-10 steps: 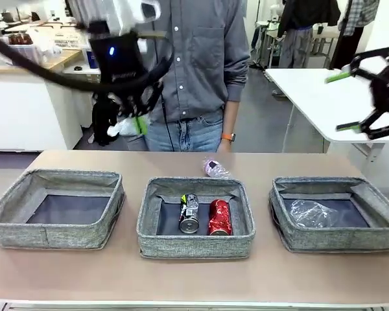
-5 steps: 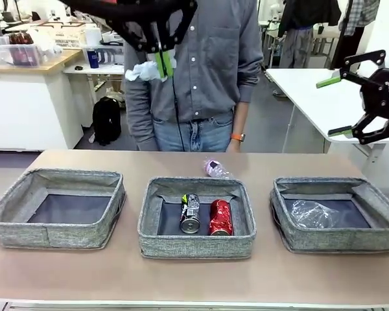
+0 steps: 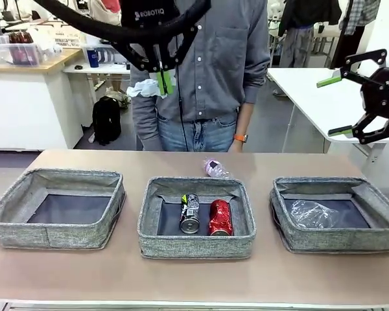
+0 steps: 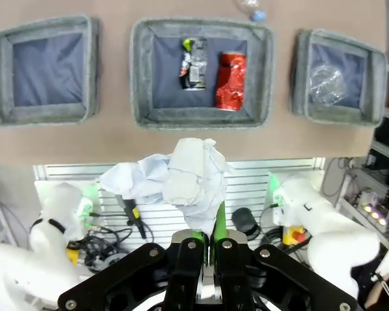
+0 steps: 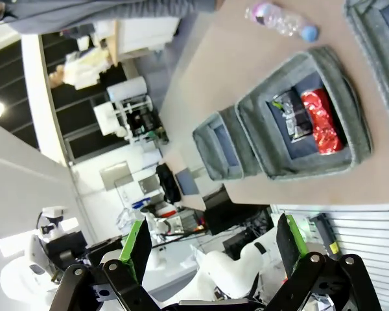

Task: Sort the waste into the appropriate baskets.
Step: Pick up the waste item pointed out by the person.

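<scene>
3 baskets [image 3: 52,237] [image 3: 196,247] [image 3: 337,241] far below: left tool [image 3: 163,83] tight around paper wad [image 3: 142,87], right tool [image 3: 334,107] agape, empty.

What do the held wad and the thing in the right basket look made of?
The wad: thin white paper or tissue, matte, sharply crumpled. The clear item in the right basket: glossy transparent plastic with glints; probably a crumpled bag.

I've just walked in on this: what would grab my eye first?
The left gripper, held high, is shut on a crumpled paper wad. A dark can and a red can lie side by side in the middle basket. The right gripper hangs open at the right.
</scene>
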`<state>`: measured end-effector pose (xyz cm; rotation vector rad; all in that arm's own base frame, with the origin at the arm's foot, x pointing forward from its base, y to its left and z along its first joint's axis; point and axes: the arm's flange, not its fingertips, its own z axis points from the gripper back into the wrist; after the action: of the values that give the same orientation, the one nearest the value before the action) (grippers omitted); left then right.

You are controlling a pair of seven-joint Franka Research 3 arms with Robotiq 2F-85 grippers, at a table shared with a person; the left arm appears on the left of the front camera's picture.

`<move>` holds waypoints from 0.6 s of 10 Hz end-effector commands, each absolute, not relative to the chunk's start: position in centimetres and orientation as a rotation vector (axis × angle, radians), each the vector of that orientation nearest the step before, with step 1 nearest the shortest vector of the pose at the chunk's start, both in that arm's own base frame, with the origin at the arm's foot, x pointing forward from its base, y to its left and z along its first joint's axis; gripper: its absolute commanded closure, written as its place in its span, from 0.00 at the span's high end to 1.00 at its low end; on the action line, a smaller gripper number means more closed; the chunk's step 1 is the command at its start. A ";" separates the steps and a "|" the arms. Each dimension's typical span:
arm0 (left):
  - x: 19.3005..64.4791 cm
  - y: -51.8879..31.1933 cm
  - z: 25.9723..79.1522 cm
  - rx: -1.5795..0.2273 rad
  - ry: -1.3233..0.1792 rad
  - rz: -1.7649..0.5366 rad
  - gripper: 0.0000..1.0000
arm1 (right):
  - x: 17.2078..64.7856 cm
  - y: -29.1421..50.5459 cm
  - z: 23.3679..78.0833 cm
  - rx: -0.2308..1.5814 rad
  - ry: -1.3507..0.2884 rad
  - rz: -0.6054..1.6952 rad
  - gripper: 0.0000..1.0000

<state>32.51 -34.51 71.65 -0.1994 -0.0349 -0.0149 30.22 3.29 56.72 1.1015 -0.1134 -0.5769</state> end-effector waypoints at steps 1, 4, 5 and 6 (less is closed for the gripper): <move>32.4 -35.1 72.6 -0.349 -0.048 -0.095 0.00 | 30.2 3.2 56.8 1.113 -0.112 -0.576 1.00; 31.3 -36.4 76.0 -0.351 -0.071 -0.128 0.00 | 30.2 3.2 56.8 1.113 -0.112 -0.576 1.00; 31.2 -36.6 76.8 -0.335 -0.077 -0.130 0.00 | 30.2 3.2 56.8 1.113 -0.112 -0.576 1.00; 31.2 -36.9 77.4 -0.326 -0.078 -0.106 0.00 | 30.2 3.2 56.8 1.113 -0.112 -0.576 1.00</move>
<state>30.86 -36.55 76.61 -0.3511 -0.0821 -0.1236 30.22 3.29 56.72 1.1016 -0.1135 -0.5771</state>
